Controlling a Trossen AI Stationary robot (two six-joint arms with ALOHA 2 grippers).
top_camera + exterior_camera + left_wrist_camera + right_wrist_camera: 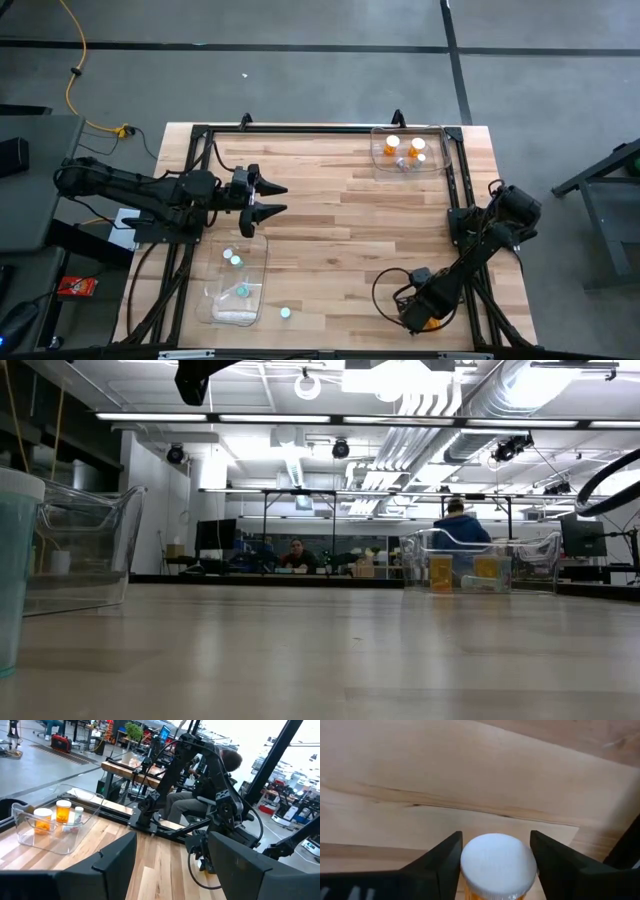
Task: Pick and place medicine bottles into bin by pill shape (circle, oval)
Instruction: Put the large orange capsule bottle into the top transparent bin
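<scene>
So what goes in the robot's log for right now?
right hand: fingers around orange bottle | left hand: open, waiting above table

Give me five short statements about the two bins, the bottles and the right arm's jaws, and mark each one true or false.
1. The right gripper has an orange bottle with a white cap between its jaws. True.
2. The bin at the table's far edge holds teal bottles only. False: orange bottles show in it.
3. One teal bottle stands on the table outside the near bin. True.
4. The left gripper carries a bottle. False: its jaws are open and empty, above the table.
5. The near bin lies on the right arm's side. False: it lies on the left arm's side.
</scene>
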